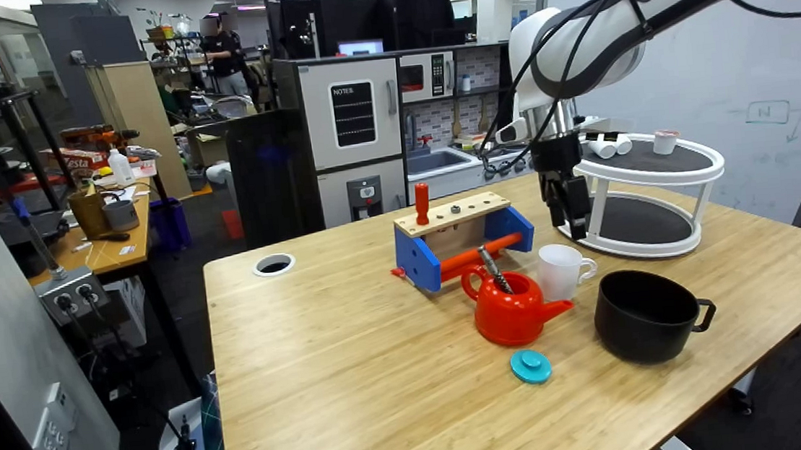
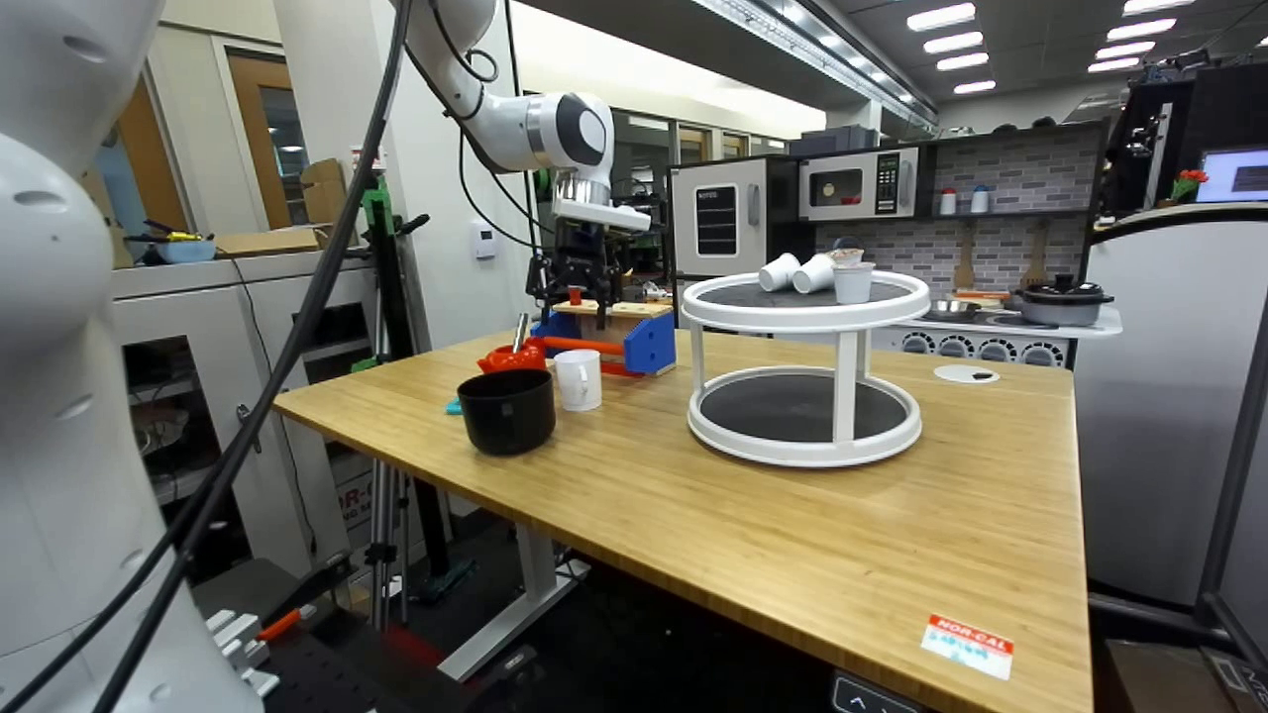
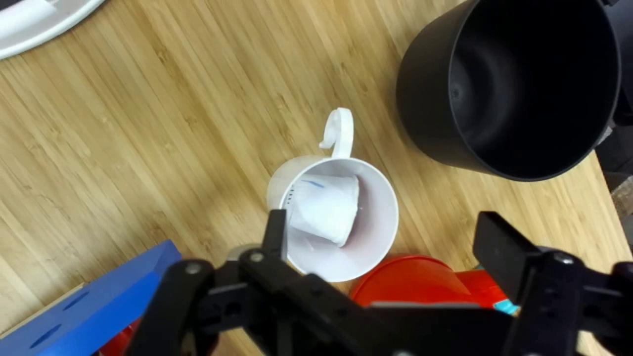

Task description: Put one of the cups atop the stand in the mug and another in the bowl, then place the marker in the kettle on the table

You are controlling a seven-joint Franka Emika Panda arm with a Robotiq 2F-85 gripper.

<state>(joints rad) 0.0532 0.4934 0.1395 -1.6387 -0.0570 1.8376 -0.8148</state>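
A toy kitchen [image 1: 382, 139] stands behind the wooden table [image 1: 315, 406], which bears a label [image 2: 969, 649] near one corner.
The blue-and-red rack [image 1: 479, 253] crowds close to the kettle [image 1: 509, 321] and mug [image 1: 558, 273]; a teal lid [image 1: 531, 366] lies near the kettle, and the bowl [image 1: 632, 342] stands by the table's edge. Only the wrist view shows a cup [image 3: 325, 205] tilted inside the mug; the gripper [image 3: 385, 235] hangs above, its fingers spread apart. In both exterior views a marker-like stick [image 1: 494, 269] leans out of the kettle. Three cups [image 2: 853, 284] top the stand [image 2: 807, 318], one upright, two on their sides.
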